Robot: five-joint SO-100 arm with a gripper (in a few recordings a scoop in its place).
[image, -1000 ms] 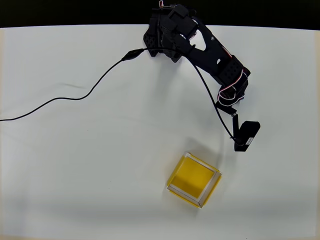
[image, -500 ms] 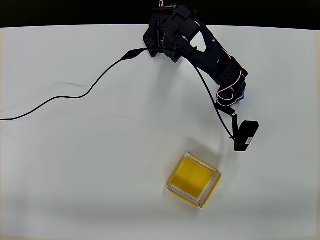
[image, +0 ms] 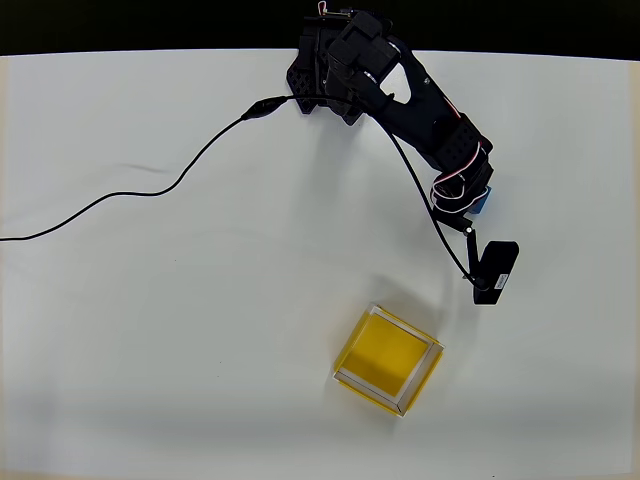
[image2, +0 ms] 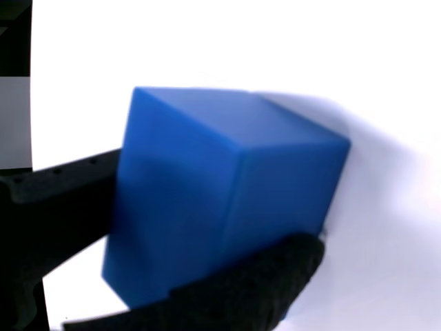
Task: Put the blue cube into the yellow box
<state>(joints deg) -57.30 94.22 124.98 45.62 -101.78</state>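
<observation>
Here, in the wrist view, we see the blue cube [image2: 220, 200] large and close, with one black finger [image2: 62, 183] of the tool [image2: 172, 234] pressed against its left face and the other finger [image2: 255, 283] lying along its lower right edge. We read the tool as clamped on the blue cube, its two fingers touching opposite sides. Behind the cube lies the white desk [image2: 275, 41], and the cube throws a soft shadow to its right.

From overhead, we find the black arm [image: 410, 100] reaching from the far edge of the desk [image: 150, 350] toward the right. A small patch of the blue cube [image: 484, 203] peeks out beside the arm's wrist, mostly covered by it. The yellow box [image: 388, 360] sits on the desk nearer to us, well apart from the cube, turned at an angle, its yellow floor bare. A black cable [image: 130, 195] trails across the desk to the left, and a small black camera block [image: 494, 270] hangs off the wrist between the cube and the box.
</observation>
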